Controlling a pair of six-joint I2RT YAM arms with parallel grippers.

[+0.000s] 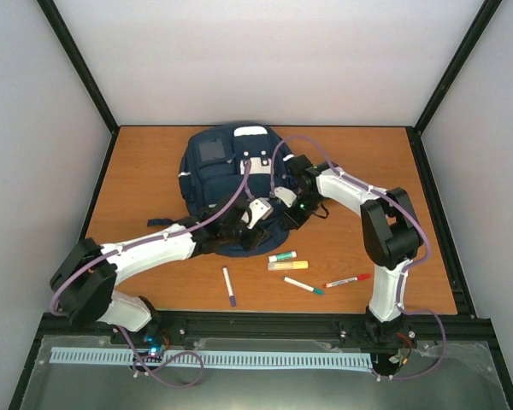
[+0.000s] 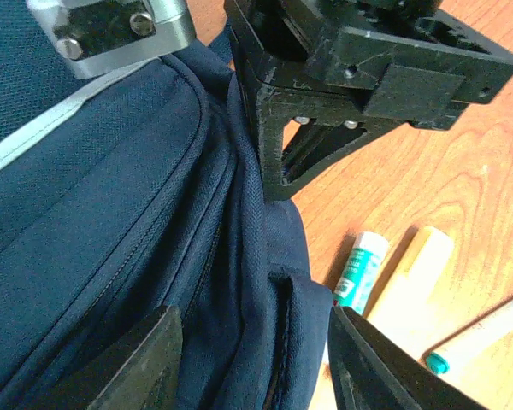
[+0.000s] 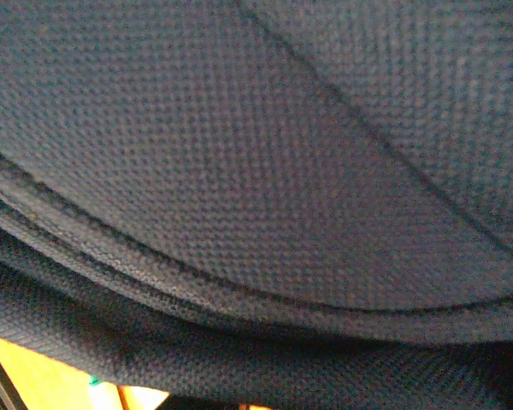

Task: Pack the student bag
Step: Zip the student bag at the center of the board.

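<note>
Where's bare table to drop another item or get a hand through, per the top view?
Free: far-left table between student bag and the left edge; far-right corner beyond the right arm; near strip between left arm and purple marker. Crowded: in front of the bag, where glue stick, highlighter, teal-capped pen and red pen lie.

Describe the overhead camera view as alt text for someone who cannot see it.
A navy student bag lies flat on a wooden table, and the left arm and right arm both reach in to its near edge. Near it lie a glue stick, a yellow marker, a purple pen, a teal-capped pen and a red pen.
</note>
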